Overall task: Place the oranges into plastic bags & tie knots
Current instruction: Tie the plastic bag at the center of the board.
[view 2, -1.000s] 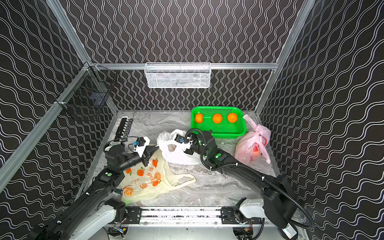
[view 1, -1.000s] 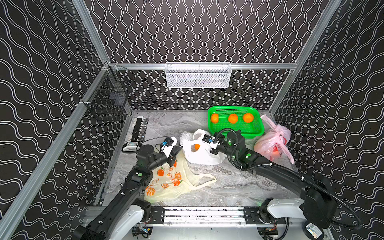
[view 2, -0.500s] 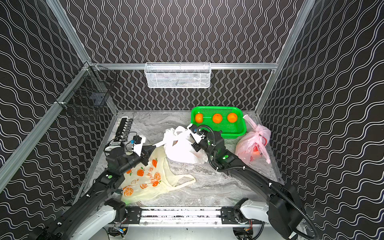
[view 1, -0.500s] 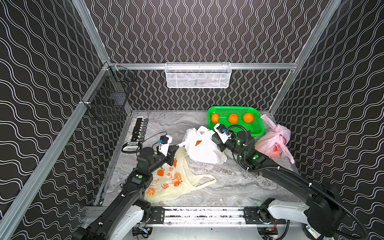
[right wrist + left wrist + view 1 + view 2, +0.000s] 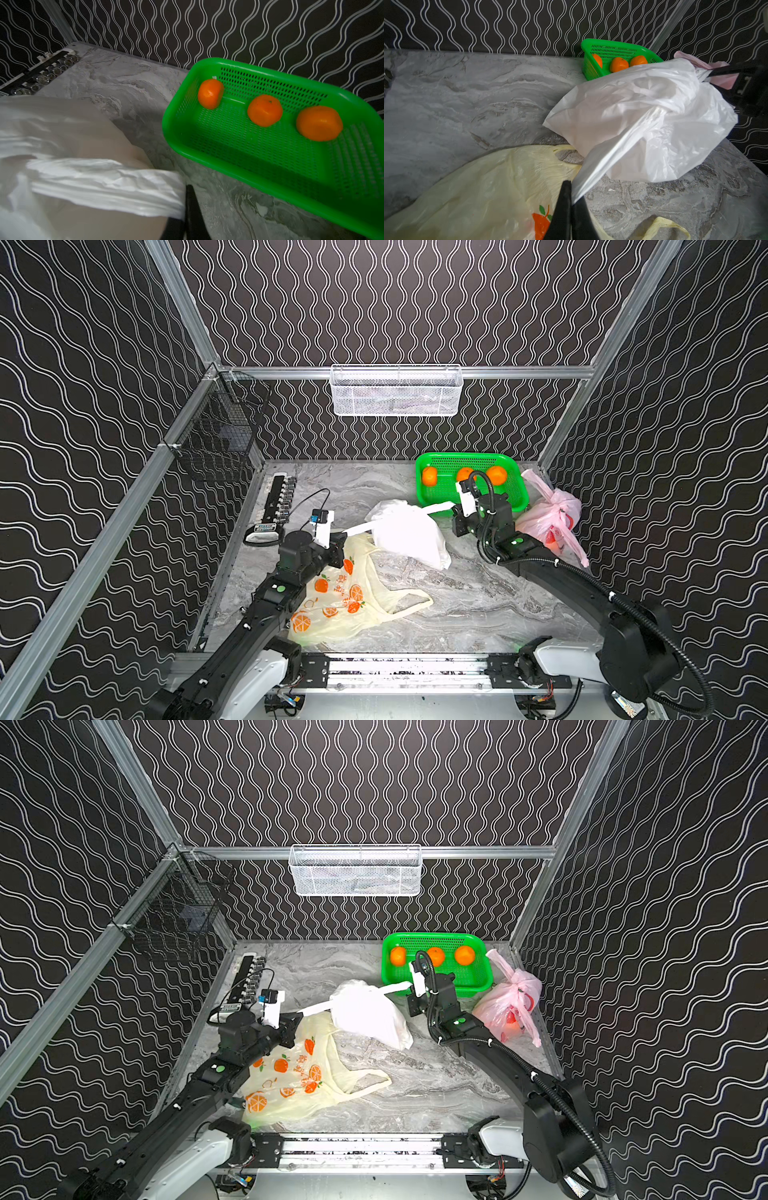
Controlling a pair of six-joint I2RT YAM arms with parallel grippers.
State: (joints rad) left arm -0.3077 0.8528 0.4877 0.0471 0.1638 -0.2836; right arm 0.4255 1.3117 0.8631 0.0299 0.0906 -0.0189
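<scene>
Contents of the white bag (image 5: 409,535) are hidden by its opaque film. In both top views a black cable (image 5: 491,489) partly covers the middle orange (image 5: 462,475). The right wrist view's edge crops the green basket (image 5: 259,69). Items inside the pink bag (image 5: 552,522) are indistinct.

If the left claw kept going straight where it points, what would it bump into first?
Probably the white bag: the left claw, shut on its stretched handle, points along that handle at the bag's body. The green basket sits farther behind, though depth is unclear.
</scene>
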